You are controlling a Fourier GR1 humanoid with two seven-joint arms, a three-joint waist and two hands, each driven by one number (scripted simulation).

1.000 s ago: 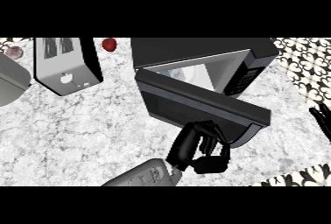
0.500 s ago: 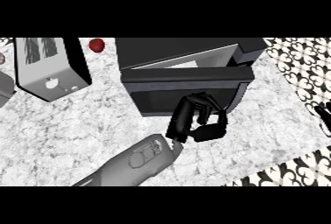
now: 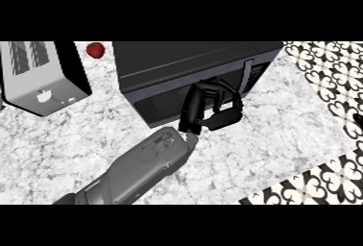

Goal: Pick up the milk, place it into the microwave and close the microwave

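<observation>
Black hand (image 3: 210,109) against shut microwave (image 3: 191,67) door

A kitchen: a black microwave (image 3: 191,67) and a silver toaster (image 3: 39,77) stand on a grey marbled counter (image 3: 269,144), a small red fruit (image 3: 95,49) lies behind them, and a black-and-white patterned tile floor (image 3: 326,77) borders the counter.

Black microwave (image 3: 177,67), door shut, on marble counter, milk unseen
</observation>
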